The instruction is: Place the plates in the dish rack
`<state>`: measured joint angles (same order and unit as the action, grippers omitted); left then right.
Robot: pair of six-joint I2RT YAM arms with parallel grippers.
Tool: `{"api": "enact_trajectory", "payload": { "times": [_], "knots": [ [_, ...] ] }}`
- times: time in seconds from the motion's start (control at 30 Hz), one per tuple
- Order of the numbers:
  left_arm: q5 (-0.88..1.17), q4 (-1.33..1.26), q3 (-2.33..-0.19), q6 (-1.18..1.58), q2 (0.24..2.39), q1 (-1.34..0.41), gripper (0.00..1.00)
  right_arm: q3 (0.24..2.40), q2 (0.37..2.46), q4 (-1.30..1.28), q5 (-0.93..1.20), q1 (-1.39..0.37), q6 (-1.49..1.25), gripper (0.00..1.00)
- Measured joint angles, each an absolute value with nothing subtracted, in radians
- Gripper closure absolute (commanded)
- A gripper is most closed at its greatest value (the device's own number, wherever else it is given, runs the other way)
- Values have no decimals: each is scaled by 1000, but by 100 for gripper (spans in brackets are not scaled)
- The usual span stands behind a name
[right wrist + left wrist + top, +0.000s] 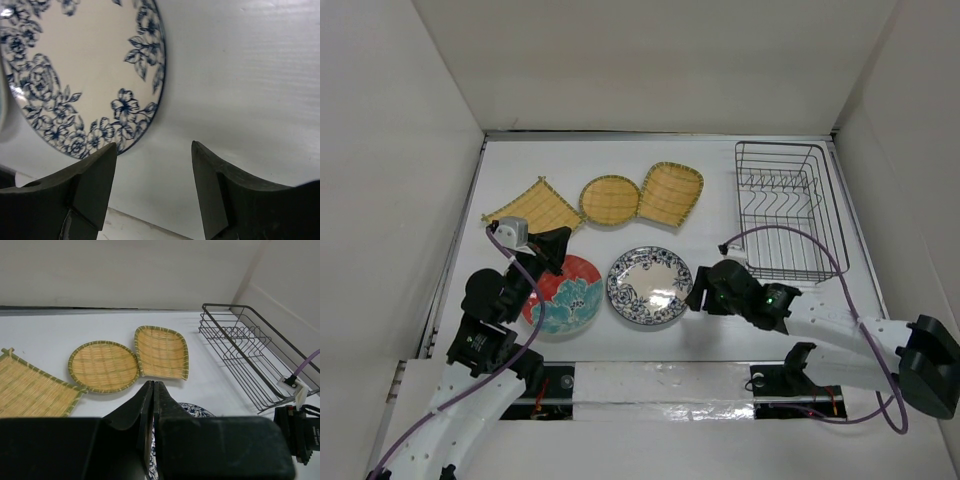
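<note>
Lower left, the left gripper (563, 240) is pinched shut by the round red-and-teal ceramic plate (565, 300); the right gripper (154, 147) gapes wide beside the round blue-and-white patterned ceramic plate (75, 65). Farther up lie three yellow woven bamboo plates (609, 200), with the dark thin-wire dish rack (778, 143) upper right. Print on the black wrist module (299, 432) is unreadably small.

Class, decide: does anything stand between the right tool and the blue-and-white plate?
Nothing visible does: the open right tool sits just beside the rim of the blue-and-white plate, with only table between.
</note>
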<state>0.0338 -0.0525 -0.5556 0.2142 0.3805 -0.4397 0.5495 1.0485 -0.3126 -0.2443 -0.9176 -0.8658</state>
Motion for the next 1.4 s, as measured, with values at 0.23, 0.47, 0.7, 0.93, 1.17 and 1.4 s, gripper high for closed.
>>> {"api": "enact_trajectory", "payload": {
  "times": [0.23, 0.47, 0.7, 0.93, 1.17, 1.4],
  "knots": [
    [56, -56, -555, 214, 395, -440, 95, 461, 1143, -189, -264, -918, -1025, 36],
    [62, -57, -556, 214, 404, -447, 94, 355, 1244, 178, -264, -918, -1174, 48],
    [71, -61, -556, 214, 416, -451, 94, 290, 1419, 517, -278, -917, -1297, 72],
    [72, -62, -555, 214, 417, -451, 94, 272, 1547, 709, -302, -960, -1412, 100],
    [72, -62, -556, 214, 417, -451, 93, 310, 1334, 366, -469, -1129, -1467, 100],
    [72, -61, -556, 214, 410, -451, 93, 474, 1083, -205, -650, -1299, -1423, 100]
  ]
}}
